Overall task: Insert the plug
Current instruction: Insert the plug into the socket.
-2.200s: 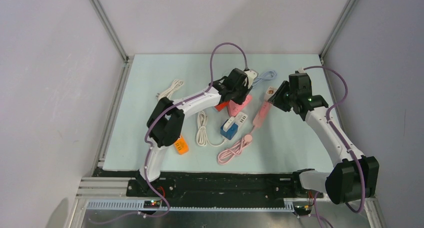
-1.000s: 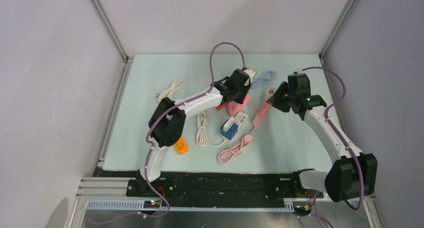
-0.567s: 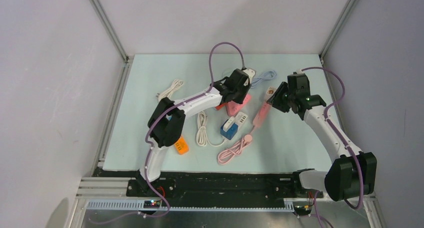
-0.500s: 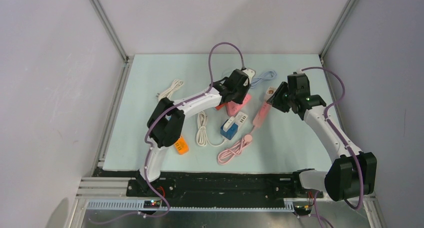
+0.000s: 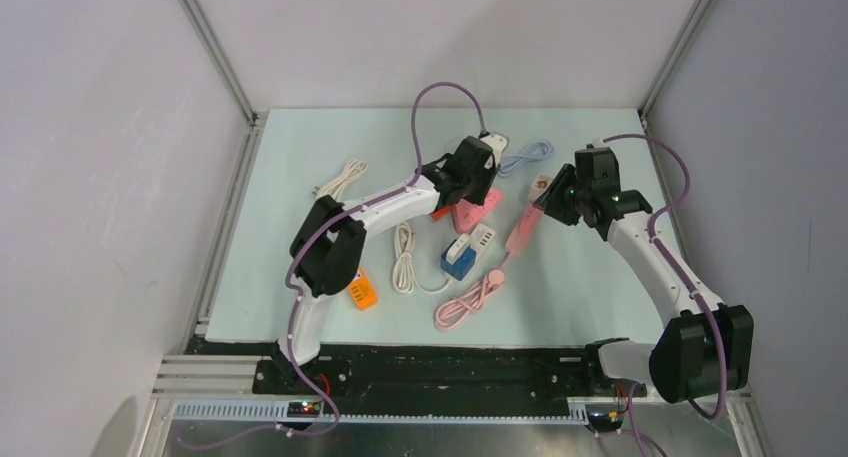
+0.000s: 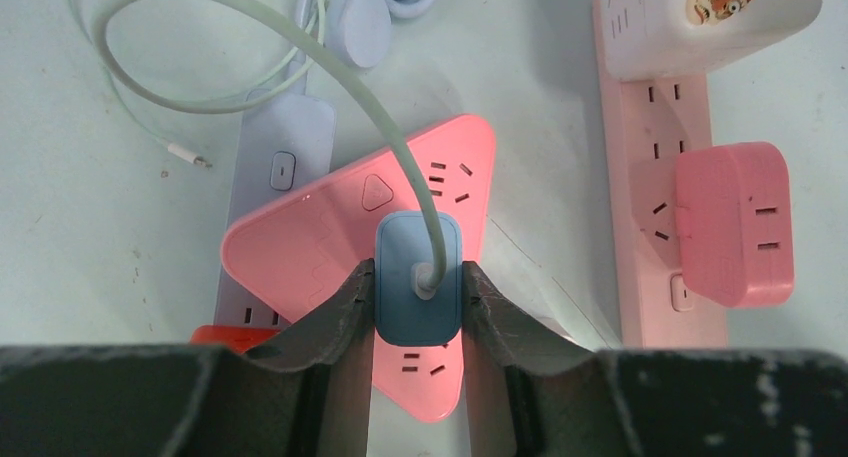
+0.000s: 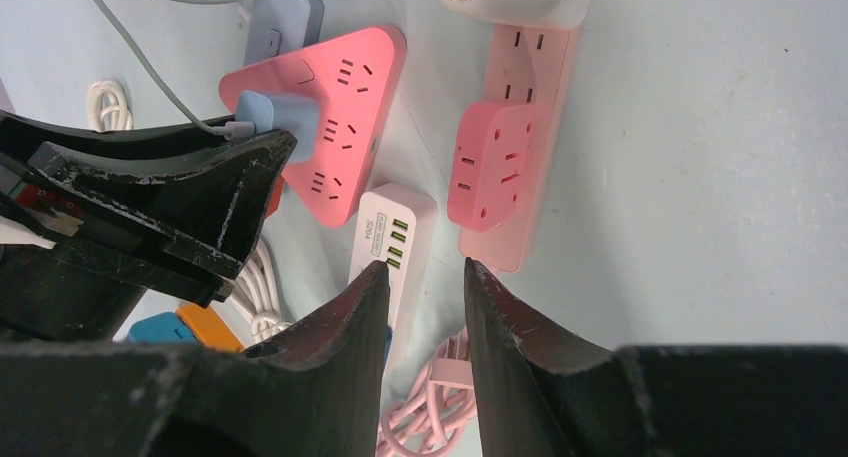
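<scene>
My left gripper (image 6: 418, 277) is shut on a light blue plug (image 6: 418, 292) with a pale green cord (image 6: 330, 57). The plug is held above the face of a pink triangular power strip (image 6: 330, 247), over its middle socket. In the top view the left gripper (image 5: 478, 177) is over that strip (image 5: 478, 215). My right gripper (image 7: 425, 267) is open and empty, hovering above the table beside a long pink power strip (image 7: 515, 147). In the top view it (image 5: 556, 199) is just right of that strip (image 5: 521, 229).
A pink cube adapter (image 6: 735, 222) is plugged into the long strip. A white adapter with a tiger sticker (image 6: 710, 17) sits at its far end. A white USB charger (image 7: 395, 232), blue block (image 5: 458, 262), orange block (image 5: 362, 293), white cable (image 5: 403, 262), pink cable (image 5: 465, 302) lie nearby.
The left gripper has shifted slightly up and left over the pink triangular strip, still holding the plug. The right arm moved a little toward the long pink strip, then stayed.
</scene>
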Robot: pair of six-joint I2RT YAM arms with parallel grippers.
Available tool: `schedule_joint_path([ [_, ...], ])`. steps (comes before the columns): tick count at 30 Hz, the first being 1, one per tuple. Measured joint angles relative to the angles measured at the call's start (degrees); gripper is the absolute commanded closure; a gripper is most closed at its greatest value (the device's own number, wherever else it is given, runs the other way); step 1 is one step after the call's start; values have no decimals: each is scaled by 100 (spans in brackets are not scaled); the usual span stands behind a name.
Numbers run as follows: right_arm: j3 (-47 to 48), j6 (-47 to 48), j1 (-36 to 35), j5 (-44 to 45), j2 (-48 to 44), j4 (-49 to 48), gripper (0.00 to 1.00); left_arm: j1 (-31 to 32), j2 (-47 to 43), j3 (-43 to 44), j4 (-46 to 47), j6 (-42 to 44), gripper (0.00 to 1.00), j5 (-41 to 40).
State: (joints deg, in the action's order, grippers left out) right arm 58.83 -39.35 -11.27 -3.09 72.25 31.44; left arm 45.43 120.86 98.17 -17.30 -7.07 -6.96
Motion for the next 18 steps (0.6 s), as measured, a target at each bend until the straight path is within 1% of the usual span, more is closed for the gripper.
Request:
schedule_joint_path([
  [18, -35, 0, 4, 0, 50, -2, 62, 2, 0, -111, 37, -2, 100, -2],
])
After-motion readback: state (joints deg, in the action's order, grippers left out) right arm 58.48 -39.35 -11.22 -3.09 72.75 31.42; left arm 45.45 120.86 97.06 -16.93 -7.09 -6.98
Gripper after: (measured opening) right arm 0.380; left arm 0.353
